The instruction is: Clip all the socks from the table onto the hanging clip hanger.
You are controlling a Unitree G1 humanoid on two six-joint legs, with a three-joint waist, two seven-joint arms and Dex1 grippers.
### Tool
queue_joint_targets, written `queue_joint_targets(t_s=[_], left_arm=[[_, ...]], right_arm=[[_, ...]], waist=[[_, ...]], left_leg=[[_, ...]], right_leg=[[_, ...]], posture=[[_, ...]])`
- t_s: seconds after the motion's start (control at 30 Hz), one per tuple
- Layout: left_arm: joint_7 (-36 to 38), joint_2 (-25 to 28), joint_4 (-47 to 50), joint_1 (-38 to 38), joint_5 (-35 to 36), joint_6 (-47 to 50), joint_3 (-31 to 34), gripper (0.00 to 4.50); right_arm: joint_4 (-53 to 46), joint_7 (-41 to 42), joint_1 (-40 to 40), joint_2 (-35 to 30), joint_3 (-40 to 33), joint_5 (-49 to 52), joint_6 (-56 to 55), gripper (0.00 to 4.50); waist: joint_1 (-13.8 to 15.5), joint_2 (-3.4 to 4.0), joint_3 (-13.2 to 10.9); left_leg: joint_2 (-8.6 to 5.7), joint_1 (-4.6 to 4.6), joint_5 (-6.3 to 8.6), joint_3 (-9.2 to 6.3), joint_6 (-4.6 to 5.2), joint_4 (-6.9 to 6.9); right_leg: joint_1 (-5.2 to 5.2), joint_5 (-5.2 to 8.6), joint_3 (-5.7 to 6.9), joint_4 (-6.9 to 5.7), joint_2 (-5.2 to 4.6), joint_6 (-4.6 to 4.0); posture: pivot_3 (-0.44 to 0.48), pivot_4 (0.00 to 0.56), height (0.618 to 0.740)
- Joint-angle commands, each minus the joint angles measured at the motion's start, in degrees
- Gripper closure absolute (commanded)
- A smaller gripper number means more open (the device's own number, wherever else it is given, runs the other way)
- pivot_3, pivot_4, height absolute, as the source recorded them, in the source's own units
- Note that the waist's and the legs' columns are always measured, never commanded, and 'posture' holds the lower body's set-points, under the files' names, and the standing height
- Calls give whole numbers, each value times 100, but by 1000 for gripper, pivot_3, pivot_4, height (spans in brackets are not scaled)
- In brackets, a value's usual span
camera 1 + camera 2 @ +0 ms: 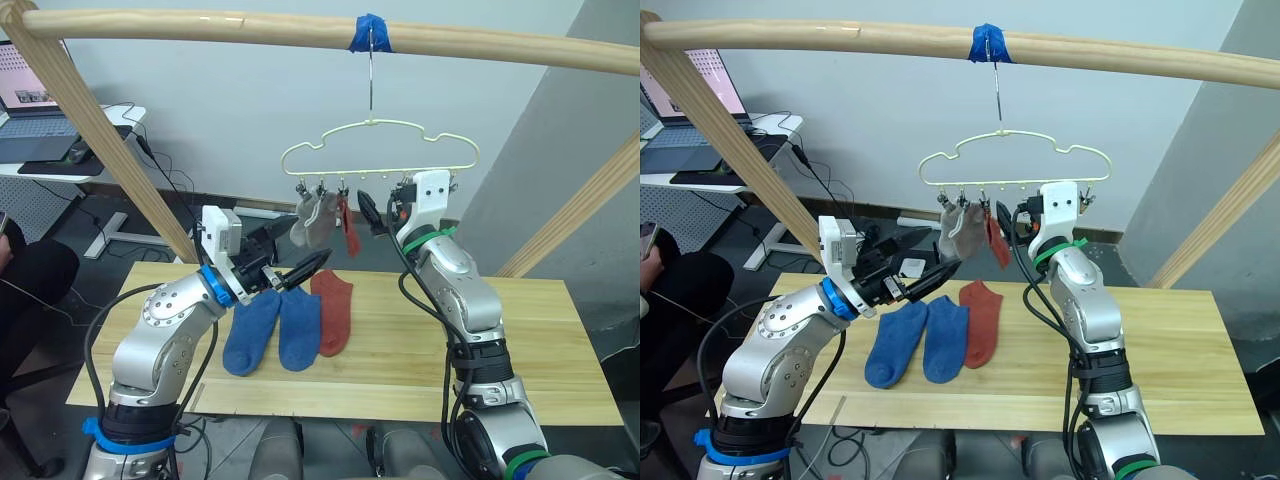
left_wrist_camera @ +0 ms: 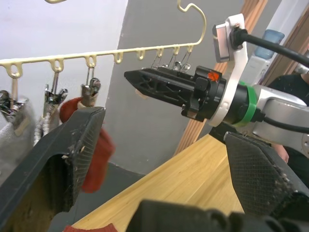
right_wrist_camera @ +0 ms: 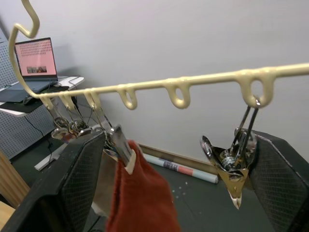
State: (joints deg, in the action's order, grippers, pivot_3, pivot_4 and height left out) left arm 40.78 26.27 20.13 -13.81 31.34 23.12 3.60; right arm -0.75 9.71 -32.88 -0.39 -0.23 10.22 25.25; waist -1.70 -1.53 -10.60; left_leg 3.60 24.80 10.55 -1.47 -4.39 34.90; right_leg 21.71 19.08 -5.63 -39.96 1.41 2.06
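The pale-yellow clip hanger (image 1: 380, 150) hangs by its hook from a wooden bar. Two grey socks (image 1: 315, 220) and one rust-red sock (image 1: 350, 232) are clipped to its lower bar. Two blue socks (image 1: 252, 330) (image 1: 299, 328) and a red sock (image 1: 333, 310) lie flat side by side on the table (image 1: 520, 350). My left gripper (image 1: 305, 270) hovers open and empty above the blue socks, pointing toward the hanger. My right gripper (image 1: 370, 213) is raised at the clip row, open, with a bare clip (image 3: 234, 164) between its fingers.
The wooden bar (image 1: 200, 30) and slanted posts (image 1: 110, 140) frame the table. A white desk with a laptop (image 1: 35, 105) stands at the back left, with cables on the floor. A seated person's leg (image 1: 25, 280) is at the far left.
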Motion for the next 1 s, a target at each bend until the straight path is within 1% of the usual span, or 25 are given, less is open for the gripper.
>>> queue_joint_targets(t_s=[0.03,0.33,0.43,0.57,0.6,0.63,1.0], left_arm=[[7,-36,302,-38,6,-150,-41,0],[-38,-90,232,-129,-60,-210,-87,0],[-47,-97,249,-124,-48,-202,-85,0],[-79,-112,258,-117,-31,-180,-80,0],[-83,-113,258,-116,-30,-178,-80,0],[-83,-109,267,-112,-33,-177,-83,0],[-84,-89,276,-146,-25,-167,-96,0]], right_arm=[[-79,-20,-227,48,-83,92,-167,24],[11,-23,-308,131,-174,164,-191,24],[22,-51,-307,134,-174,156,-174,542],[38,-74,-305,128,-172,141,-151,1818],[40,-76,-305,126,-171,140,-150,2312],[44,-75,-305,116,-161,126,-155,2537],[85,-116,-321,72,-143,101,-200,2537]], waist=[[-2,0,0],[-2,0,0],[-2,0,0],[-2,0,0],[-2,0,0],[-2,1,0],[-2,0,0]], left_leg=[[0,0,0,0,0,0],[0,0,0,0,0,0],[0,0,0,0,0,0],[0,0,0,0,0,0],[0,0,0,0,0,0],[0,0,0,0,0,0],[0,0,0,0,0,0]], right_leg=[[0,0,0,0,0,0],[0,0,0,0,0,0],[0,0,1,0,0,0],[0,0,0,0,0,0],[0,0,0,0,0,0],[0,0,0,0,0,0],[0,0,0,0,0,0]], posture=[[54,168,740],[55,166,740],[55,166,740],[56,166,740],[56,166,740],[57,166,740],[54,165,740]])
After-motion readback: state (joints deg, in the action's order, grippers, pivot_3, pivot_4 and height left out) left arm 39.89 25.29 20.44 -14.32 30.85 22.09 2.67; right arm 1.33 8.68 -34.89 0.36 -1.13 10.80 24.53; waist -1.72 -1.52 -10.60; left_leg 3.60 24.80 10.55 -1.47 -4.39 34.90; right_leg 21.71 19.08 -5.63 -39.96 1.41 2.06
